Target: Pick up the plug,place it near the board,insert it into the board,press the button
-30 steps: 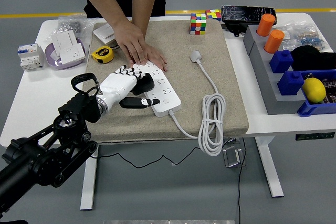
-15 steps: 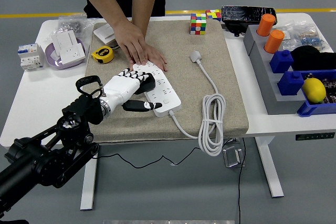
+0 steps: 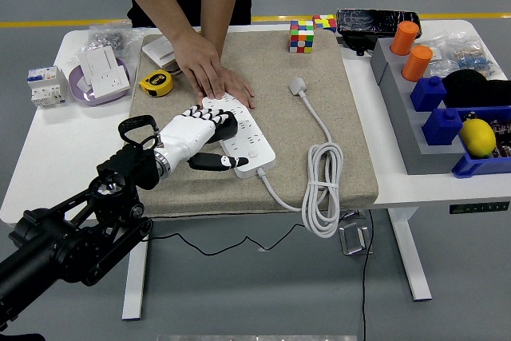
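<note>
A grey floor with a yellow line runs behind the white counter [image 3: 56, 157], most of which is covered by a beige mat [image 3: 351, 141]. On the mat's left half lies a white power strip [image 3: 247, 137], its long axis running diagonally from the counter's far-left toward its near-right edge; its cord leaves the near end and coils by the mat's near-right corner. A person's hand [image 3: 209, 73] presses flat on the strip's far end, steadying it.

Over the last second the robot's left hand [image 3: 200, 137] has crept a little further over the strip, and its black fingers now sit over the sockets on the strip's left side — whether they hold a plug, with its pins seated there, I cannot tell. The black-tipped thumb points along the strip's near edge. That small advance suggests the hand is still moving over the strip, the button not yet pressed.

The strip's own white plug [image 3: 298, 85] lies loose on the mat toward the far edge.
</note>
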`<state>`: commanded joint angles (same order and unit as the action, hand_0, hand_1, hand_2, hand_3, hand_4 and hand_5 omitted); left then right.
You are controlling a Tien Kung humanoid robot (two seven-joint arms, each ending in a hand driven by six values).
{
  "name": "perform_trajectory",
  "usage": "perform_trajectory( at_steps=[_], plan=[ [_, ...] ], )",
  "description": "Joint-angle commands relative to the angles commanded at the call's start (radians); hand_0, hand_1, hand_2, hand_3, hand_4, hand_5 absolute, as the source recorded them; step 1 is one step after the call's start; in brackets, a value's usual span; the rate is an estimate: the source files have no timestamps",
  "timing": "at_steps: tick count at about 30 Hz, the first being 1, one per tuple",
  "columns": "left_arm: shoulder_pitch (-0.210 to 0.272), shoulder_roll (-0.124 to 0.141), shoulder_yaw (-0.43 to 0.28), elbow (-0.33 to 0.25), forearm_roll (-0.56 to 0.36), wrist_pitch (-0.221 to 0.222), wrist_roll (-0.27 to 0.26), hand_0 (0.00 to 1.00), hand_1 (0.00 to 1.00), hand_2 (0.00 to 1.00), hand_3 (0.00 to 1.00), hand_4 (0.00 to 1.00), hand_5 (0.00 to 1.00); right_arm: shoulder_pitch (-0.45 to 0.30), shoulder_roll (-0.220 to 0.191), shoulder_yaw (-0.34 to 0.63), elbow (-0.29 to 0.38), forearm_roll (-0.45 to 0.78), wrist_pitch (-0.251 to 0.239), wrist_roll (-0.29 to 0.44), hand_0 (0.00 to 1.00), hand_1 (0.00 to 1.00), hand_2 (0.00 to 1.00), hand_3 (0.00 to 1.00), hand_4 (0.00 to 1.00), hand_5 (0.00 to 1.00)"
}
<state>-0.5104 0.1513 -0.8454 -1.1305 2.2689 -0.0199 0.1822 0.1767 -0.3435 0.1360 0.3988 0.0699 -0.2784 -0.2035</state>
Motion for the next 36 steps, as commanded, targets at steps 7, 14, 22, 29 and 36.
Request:
perform_trajectory(
  at_steps=[7,14,22,29,36],
  plan=[
    [0.013,0.013,-0.042,-0.099,0.000,0.153,-0.062,0.961,0.898,0.848,0.975,0.998,0.998,-0.001,0.001,0.002,-0.001,0.002,-0.001,0.001,0.850,0.767,0.736,0.766,0.998,0.998],
    [0.035,0.053,-0.066,-0.385,-0.213,0.110,0.027,0.488,0.505,0.503,0.907,0.965,0.653,-0.004,0.001,0.003,-0.002,0.003,-0.004,0.001,0.850,0.767,0.736,0.766,0.998,0.998],
    [0.026,0.066,-0.057,-0.608,-0.273,-0.158,0.203,0.235,0.124,0.249,0.822,0.754,0.355,-0.001,0.001,0.007,-0.001,0.002,-0.005,0.001,0.850,0.767,0.736,0.766,0.998,0.998],
    [0.010,0.062,-0.037,-0.531,-0.271,-0.352,0.286,0.155,0.050,0.164,0.893,0.488,0.215,0.001,-0.002,0.002,-0.002,0.006,-0.006,0.002,0.850,0.767,0.736,0.766,0.998,0.998],
    [-0.023,0.055,0.043,-0.415,-0.211,-0.373,0.280,0.140,0.047,0.161,0.952,0.491,0.182,0.001,-0.003,-0.004,-0.001,0.008,-0.007,0.002,0.850,0.767,0.735,0.766,0.998,0.998]
  ],
)
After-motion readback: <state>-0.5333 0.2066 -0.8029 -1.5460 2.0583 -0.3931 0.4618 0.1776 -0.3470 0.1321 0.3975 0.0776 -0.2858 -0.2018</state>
